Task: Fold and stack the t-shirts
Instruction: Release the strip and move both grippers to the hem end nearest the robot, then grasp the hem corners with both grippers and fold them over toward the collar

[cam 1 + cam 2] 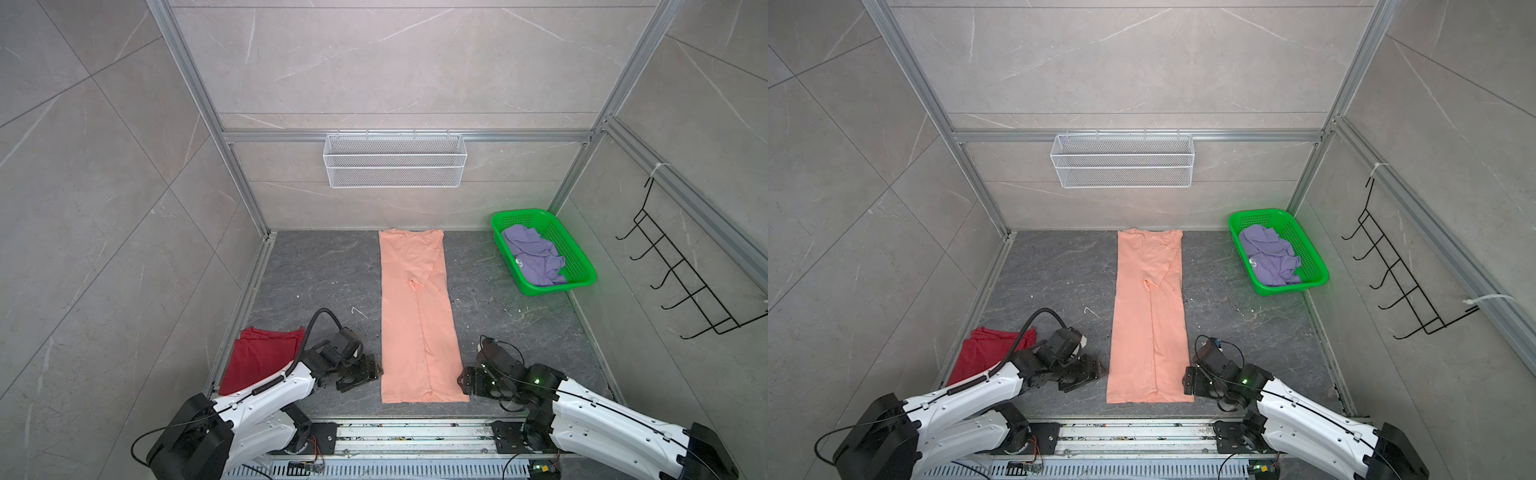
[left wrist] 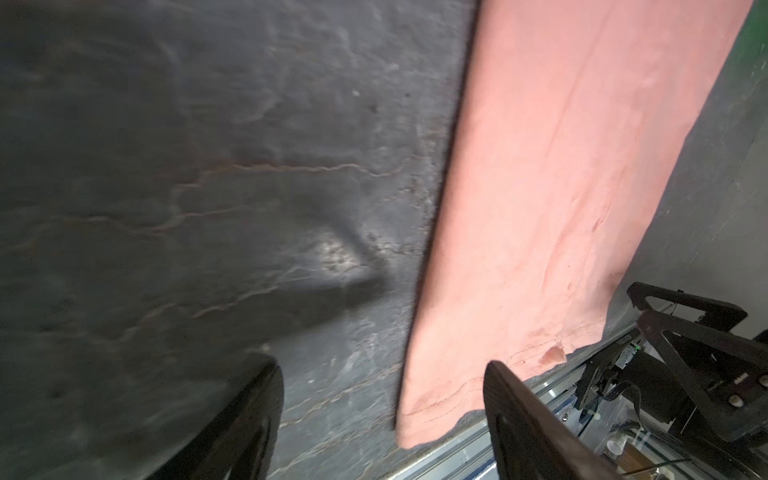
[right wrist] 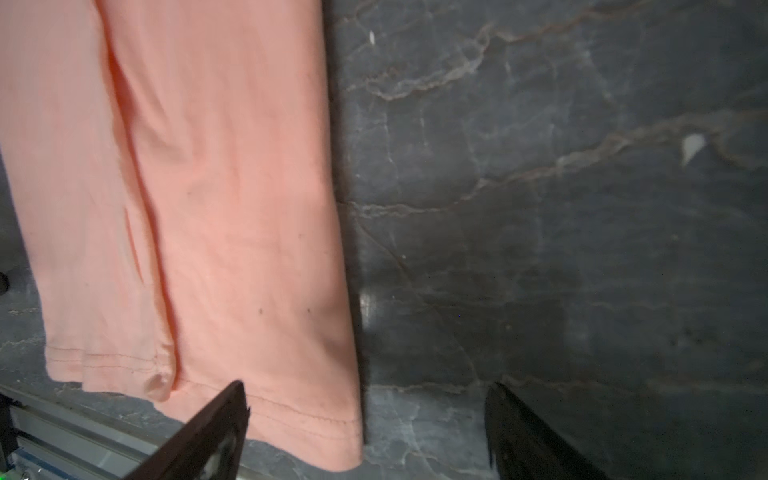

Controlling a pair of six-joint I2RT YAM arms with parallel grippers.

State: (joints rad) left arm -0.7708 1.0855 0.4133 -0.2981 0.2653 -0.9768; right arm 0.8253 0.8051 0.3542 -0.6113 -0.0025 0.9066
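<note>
The peach-orange t-shirt (image 1: 415, 316) (image 1: 1148, 316) lies mid-table as a long narrow strip, its hem towards the front edge. My left gripper (image 1: 376, 371) (image 1: 1098, 370) sits low at the hem's left corner. Its jaws are open, and that corner (image 2: 432, 415) lies between them, unclamped. My right gripper (image 1: 461, 380) (image 1: 1185, 380) is open at the hem's right corner (image 3: 324, 432), one finger over the cloth. The dark red t-shirt (image 1: 257, 357) (image 1: 980, 353) lies folded at the near left, partly behind the left arm. The lavender t-shirt (image 1: 534, 259) (image 1: 1268, 257) is crumpled in the green basket (image 1: 544, 289) (image 1: 1287, 288).
The green basket stands at the back right corner. A white wire mesh basket (image 1: 395, 160) hangs on the back wall. A black hook rack (image 1: 681, 282) is on the right wall. An aluminium rail (image 1: 415, 432) runs along the front edge just in front of the hem.
</note>
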